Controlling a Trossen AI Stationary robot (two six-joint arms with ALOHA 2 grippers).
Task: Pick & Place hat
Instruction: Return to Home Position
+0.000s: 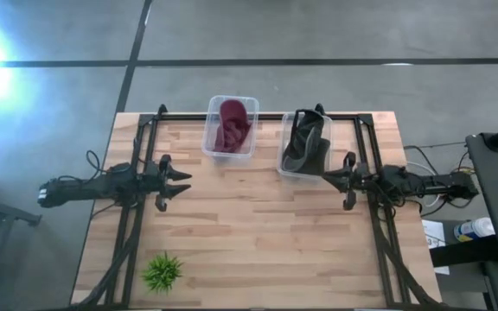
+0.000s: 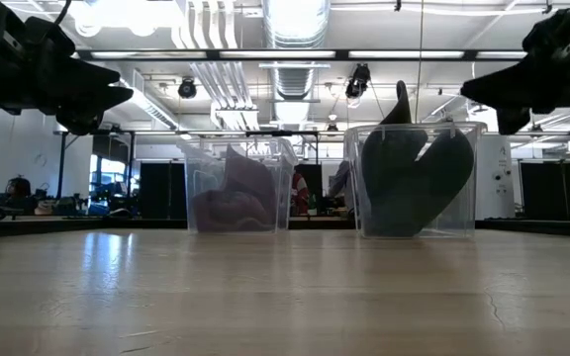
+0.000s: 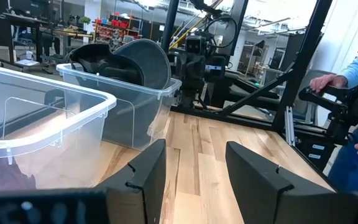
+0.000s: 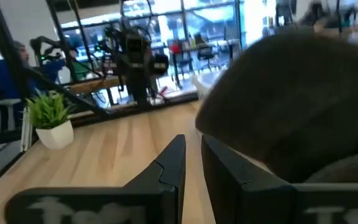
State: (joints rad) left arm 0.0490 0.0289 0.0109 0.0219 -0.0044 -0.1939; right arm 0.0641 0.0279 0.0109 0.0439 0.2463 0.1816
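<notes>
Two bins side by side, apart, toward far edge of table (image 1: 258, 233); left bin (image 1: 210, 138) holds cap (image 1: 233, 123); right bin (image 1: 285, 166) holds caps (image 1: 301, 138), one poking above rim; plant (image 1: 162, 272) at near left corner, well apart from bins; left gripper (image 1: 186, 184) above table's left side, nearer than left bin; right gripper (image 1: 328, 179) just beside right bin's near right corner.

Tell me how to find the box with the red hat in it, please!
Look down on the wooden table and go to its far edge, where two clear plastic boxes stand side by side. The box you want is the left one. It holds a red hat, while its neighbour holds black hats.
</notes>
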